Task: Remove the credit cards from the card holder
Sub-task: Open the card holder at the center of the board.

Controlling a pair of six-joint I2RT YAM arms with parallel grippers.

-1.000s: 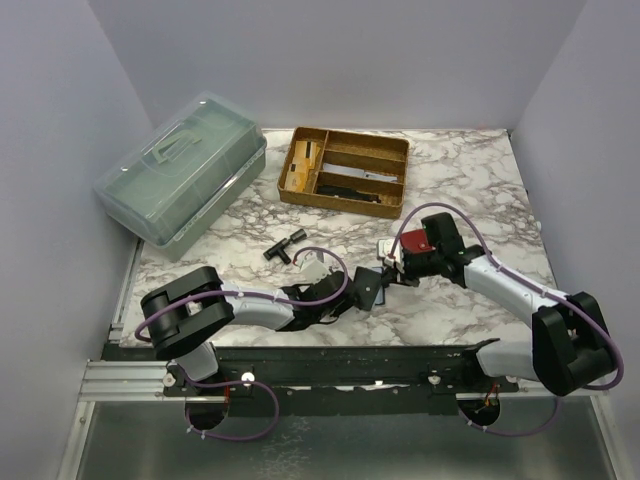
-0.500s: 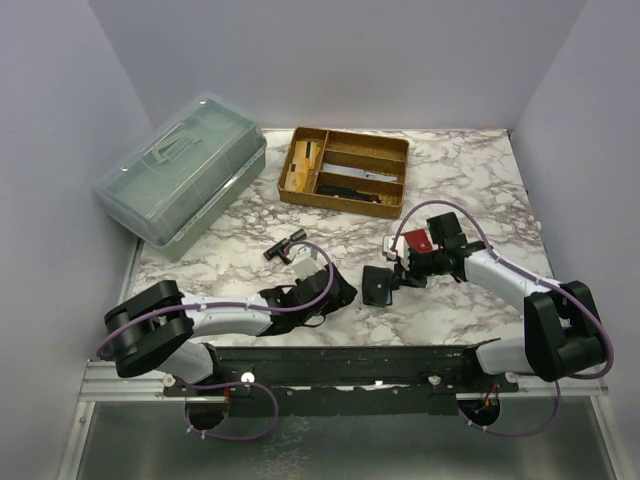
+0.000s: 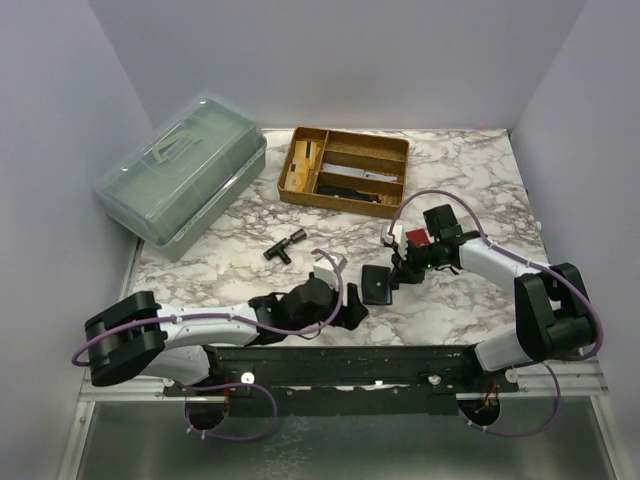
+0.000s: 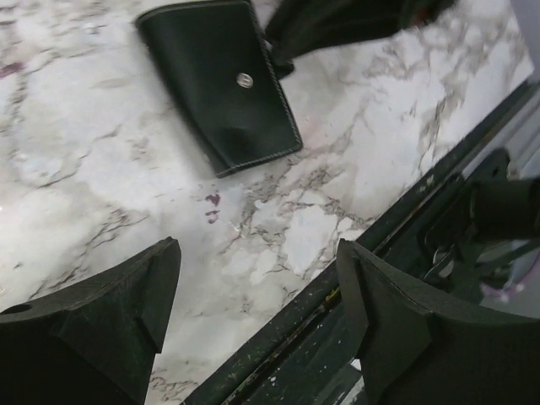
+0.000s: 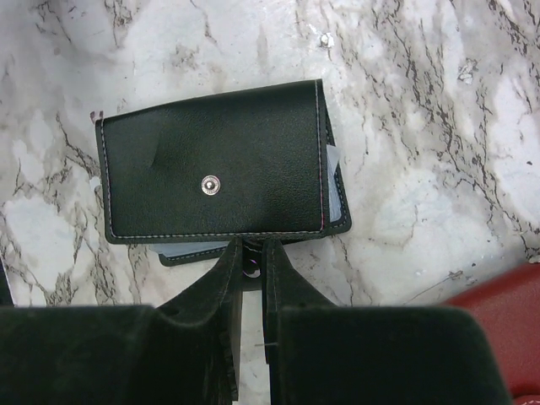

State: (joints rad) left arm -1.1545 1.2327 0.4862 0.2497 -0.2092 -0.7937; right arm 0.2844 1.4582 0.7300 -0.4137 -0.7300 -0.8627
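The black card holder point(image 3: 377, 285) lies on the marble, its flap with a snap stud point(image 5: 215, 173) facing up. Pale blue edges of the credit cards point(image 5: 335, 191) peek out at its right side and under its near edge. My right gripper point(image 5: 251, 250) is shut on the holder's strap at that near edge; from above, the right gripper point(image 3: 400, 272) sits just right of the holder. My left gripper point(image 4: 257, 287) is open and holds nothing, over the table's front edge, with the holder point(image 4: 221, 80) lying apart from it. The left gripper point(image 3: 355, 315) is below-left of the holder.
A green-tinted lidded box point(image 3: 185, 175) stands at the back left, a wooden divided tray point(image 3: 345, 170) at the back middle. A black T-shaped part point(image 3: 283, 245) lies left of centre. A red object point(image 3: 417, 240) sits by the right wrist. The black front rail point(image 4: 337, 337) runs under the left gripper.
My left gripper has opened, let go of the card holder and drawn back toward the front edge. The right gripper stays shut on the holder and has shifted slightly.
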